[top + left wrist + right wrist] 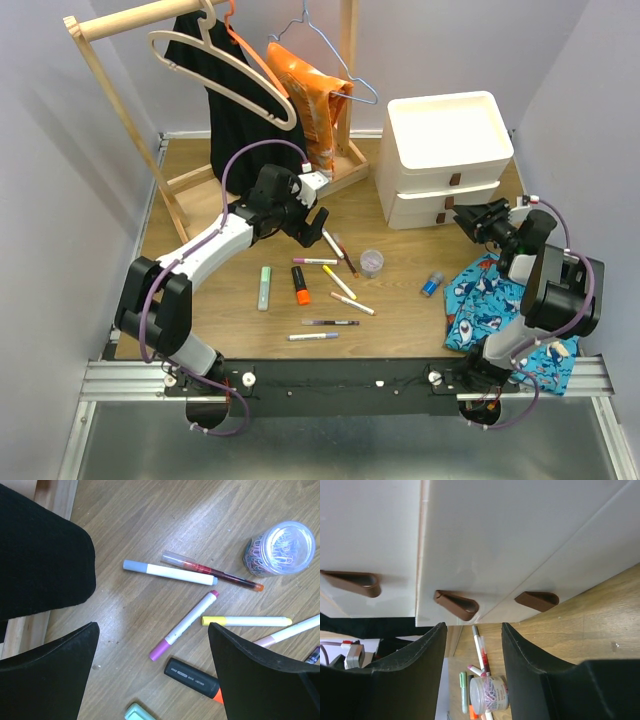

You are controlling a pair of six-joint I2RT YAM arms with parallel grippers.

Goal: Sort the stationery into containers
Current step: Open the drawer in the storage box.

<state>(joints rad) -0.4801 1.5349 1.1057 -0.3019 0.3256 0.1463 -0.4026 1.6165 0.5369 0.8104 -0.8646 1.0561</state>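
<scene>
Here, stationery (320,285) strewn loose over the middle of the wooden table (400,325), none of it yet in a container. Pale green highlighter (264,288) and orange highlighter (299,284) side by side, with thin pens fanned out just beside them. Clear pot (371,262) of paper clips toward the right. Small blue piece (432,284) apart from the rest, near the shark-print cloth (490,295).

Behind and to the right, white drawer unit (447,160), middle drawer slightly open, the others shut, brown pull tabs facing the arms.

Right gripper (473,626) level with the drawer fronts, jaws partly apart and empty. Middle pull tab (456,605) just ahead of the tips and not yet between them.

Left gripper (152,627) spread wide, holding nothing, hanging over a purple-capped marker (184,626) and its neighbours.

Step in hand, as judged: opening a drawer before any loading. Next move, likely: tips forward to straddle the tab, pinch it, then draw straight out along the drawer's travel. Light unit liable to slide with the pull. Left arm well placed for a first pick afterwards.
</scene>
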